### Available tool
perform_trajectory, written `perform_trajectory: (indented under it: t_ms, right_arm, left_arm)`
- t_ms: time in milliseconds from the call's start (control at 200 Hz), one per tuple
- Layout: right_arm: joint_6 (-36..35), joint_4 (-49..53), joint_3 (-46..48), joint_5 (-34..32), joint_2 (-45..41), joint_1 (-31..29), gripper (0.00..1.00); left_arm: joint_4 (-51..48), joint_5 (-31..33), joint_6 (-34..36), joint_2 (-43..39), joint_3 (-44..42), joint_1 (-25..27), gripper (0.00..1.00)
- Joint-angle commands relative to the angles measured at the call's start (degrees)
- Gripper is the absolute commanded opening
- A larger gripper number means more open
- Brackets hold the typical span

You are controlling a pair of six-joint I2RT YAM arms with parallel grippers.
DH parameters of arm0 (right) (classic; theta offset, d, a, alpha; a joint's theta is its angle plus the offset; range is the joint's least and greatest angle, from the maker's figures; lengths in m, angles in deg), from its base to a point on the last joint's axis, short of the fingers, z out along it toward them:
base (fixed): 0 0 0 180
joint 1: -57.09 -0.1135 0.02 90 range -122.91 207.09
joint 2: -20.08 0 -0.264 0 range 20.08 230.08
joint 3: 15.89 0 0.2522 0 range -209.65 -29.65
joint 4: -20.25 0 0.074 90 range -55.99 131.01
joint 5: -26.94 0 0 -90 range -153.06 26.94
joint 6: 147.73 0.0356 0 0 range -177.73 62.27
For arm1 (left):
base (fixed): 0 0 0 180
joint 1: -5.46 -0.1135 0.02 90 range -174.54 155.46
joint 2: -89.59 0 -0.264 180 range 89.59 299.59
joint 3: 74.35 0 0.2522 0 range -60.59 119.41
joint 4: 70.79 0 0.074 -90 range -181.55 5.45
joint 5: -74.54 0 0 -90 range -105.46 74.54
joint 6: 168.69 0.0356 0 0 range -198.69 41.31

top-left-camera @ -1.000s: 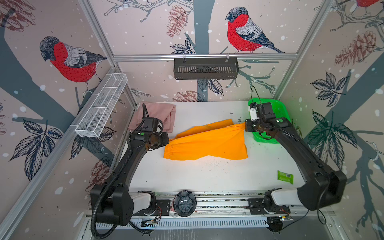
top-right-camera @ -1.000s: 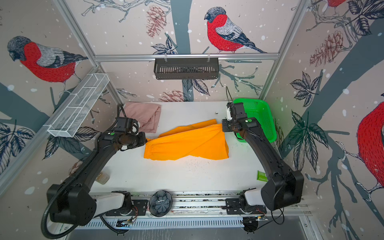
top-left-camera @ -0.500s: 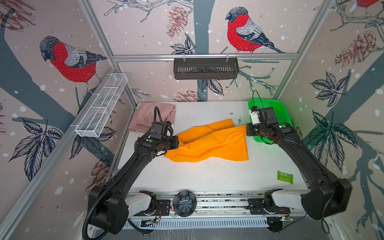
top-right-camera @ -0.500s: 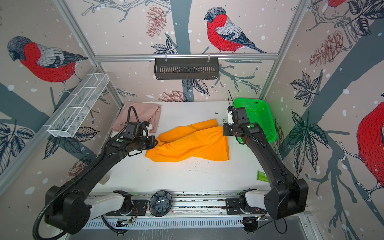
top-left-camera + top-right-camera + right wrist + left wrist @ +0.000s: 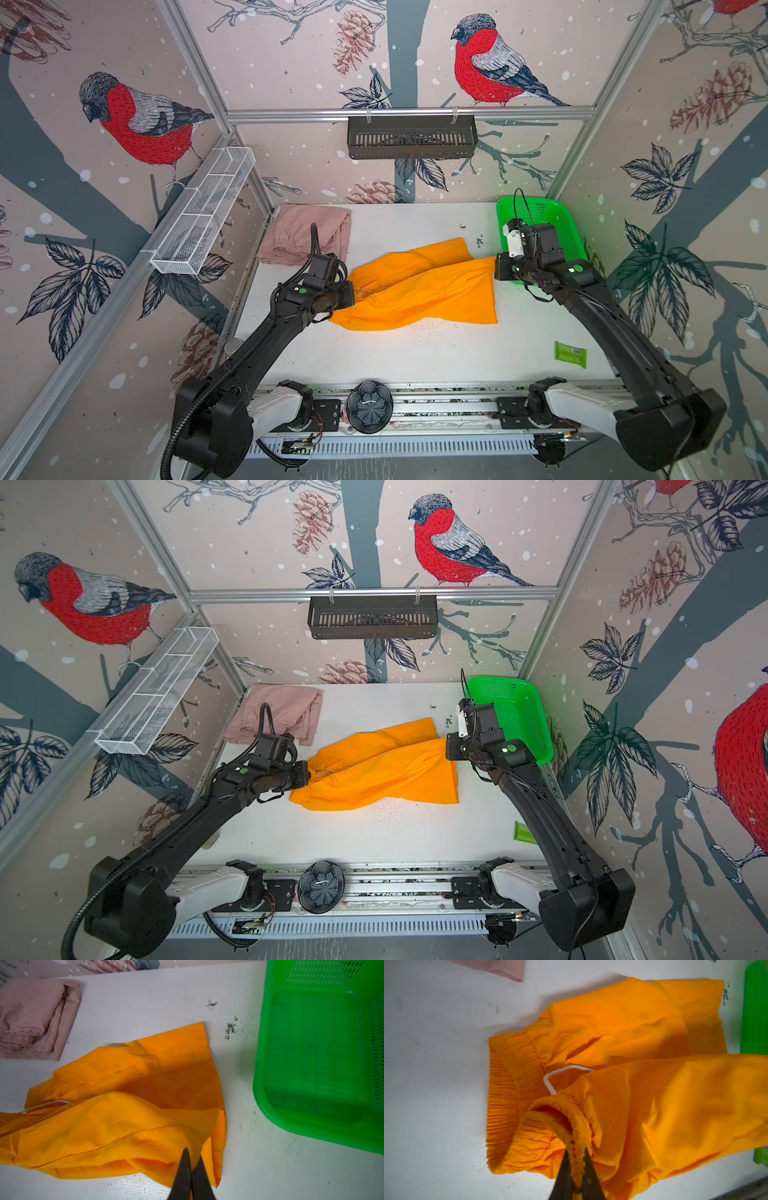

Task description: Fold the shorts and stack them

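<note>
Worktop (image 5: 415,361): orange shorts (image 5: 419,291) mid-fold at centre, pink shorts (image 5: 299,232) folded in far left corner.
Left fingers (image 5: 563,1178) clamp the orange waistband, right fingers (image 5: 182,1176) clamp a leg hem; fold and stacking look not yet done.

Bright orange shorts (image 5: 419,291) with white drawstring (image 5: 560,1076), dusty pink shorts (image 5: 299,237), vivid green basket (image 5: 552,224), white table (image 5: 415,357) flecked with dark specks, green packet (image 5: 570,354), pale pink walls (image 5: 291,62) printed with red-breasted grey birds, pinecones, dark leaves, white dots
</note>
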Motion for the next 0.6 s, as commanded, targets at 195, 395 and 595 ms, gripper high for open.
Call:
perform_trajectory:
  t_ms: [195,395,595]
  right_arm:
    - [-5.37,-8.67,-8.77,-2.22,12.99,1.96,0.00]
    - [-6.71,-9.32,-12.95,1.06,23.54,2.29,0.00]
    - [-7.60,-12.60,-13.03,2.06,28.16,2.81,0.00]
  left_arm:
    - [2.59,1.90,-1.33,0.70,-3.44,-11.52,0.00]
    - [6.06,-0.88,-1.30,8.17,-2.10,-12.01,0.00]
    - [6.90,0.66,-0.13,12.38,-0.68,-12.74,0.00]
